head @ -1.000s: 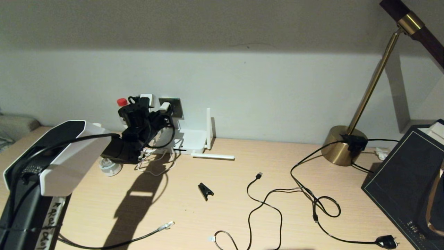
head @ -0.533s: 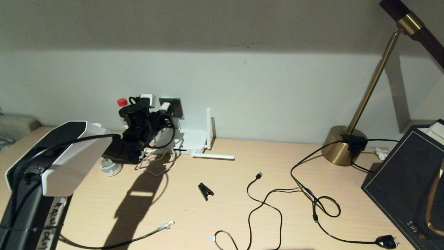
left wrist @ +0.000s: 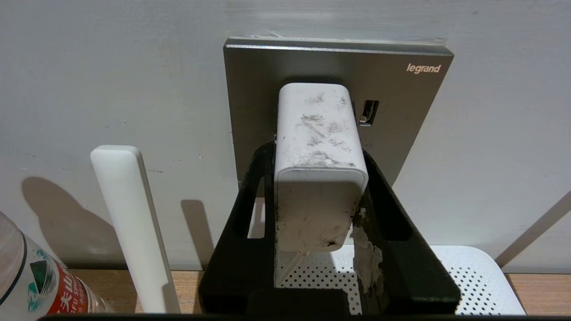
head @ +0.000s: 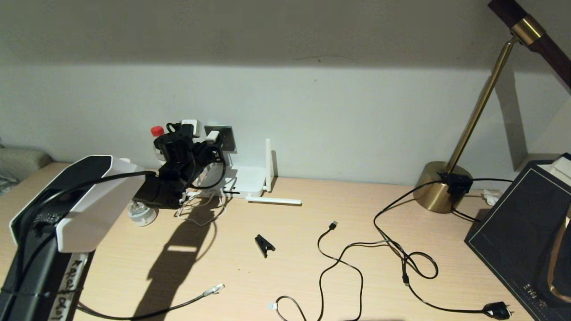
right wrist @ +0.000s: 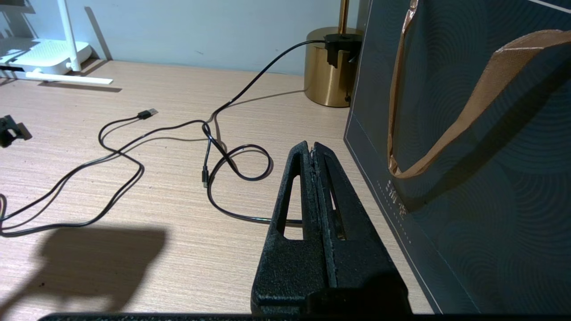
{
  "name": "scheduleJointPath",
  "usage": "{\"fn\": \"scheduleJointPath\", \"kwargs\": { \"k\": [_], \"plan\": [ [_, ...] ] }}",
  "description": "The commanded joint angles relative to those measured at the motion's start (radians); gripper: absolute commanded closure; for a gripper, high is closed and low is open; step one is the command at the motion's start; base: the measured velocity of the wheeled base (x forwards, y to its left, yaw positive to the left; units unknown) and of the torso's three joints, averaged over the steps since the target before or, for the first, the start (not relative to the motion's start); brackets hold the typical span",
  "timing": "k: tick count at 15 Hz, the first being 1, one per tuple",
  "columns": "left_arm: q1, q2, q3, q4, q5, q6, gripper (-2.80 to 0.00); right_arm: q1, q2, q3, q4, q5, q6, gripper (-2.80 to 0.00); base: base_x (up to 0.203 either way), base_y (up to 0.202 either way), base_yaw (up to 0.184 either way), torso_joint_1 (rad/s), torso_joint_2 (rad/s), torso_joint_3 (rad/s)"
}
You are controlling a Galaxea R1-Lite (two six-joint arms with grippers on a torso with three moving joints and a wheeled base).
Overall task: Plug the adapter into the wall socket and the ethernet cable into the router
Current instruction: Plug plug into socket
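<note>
Your left arm is holding still at the wall, left gripper clamping the adapter with its long axis pointing straight into the socket, while the right gripper is resting closed, well away.

Left gripper w/ adapter is boxed in at the wall socket: upright antenna and bottle on one side, router below. Open desk mid-front, but loose cables and clip litter it.
</note>
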Motion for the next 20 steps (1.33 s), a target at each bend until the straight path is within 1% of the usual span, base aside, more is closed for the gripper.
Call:
{"fn": "scheduleJointPath", "kwargs": {
  "k": [1,9,12,20],
  "plan": [
    [0.000,0.004,-0.006,-0.006,0.000,0.000,0.00,0.000,0.001,0.035,-0.001,0.000,0.000,0.00,0.000,0.000,0.000,0.000,0.00,0.000],
    [-0.004,0.025,-0.037,-0.004,0.033,0.000,0.00,0.000,0.001,0.035,-0.001,0.000,0.000,0.00,0.000,0.000,0.000,0.000,0.00,0.000],
    [-0.006,0.045,-0.068,-0.003,0.053,0.001,0.00,0.000,0.001,0.035,-0.001,0.000,0.000,0.00,0.000,0.000,0.000,0.000,0.00,0.000],
    [-0.005,0.047,-0.081,0.016,0.055,0.001,0.00,0.000,0.001,0.035,-0.001,0.000,0.000,0.00,0.000,0.000,0.000,0.000,0.00,0.000]
  ]
}}
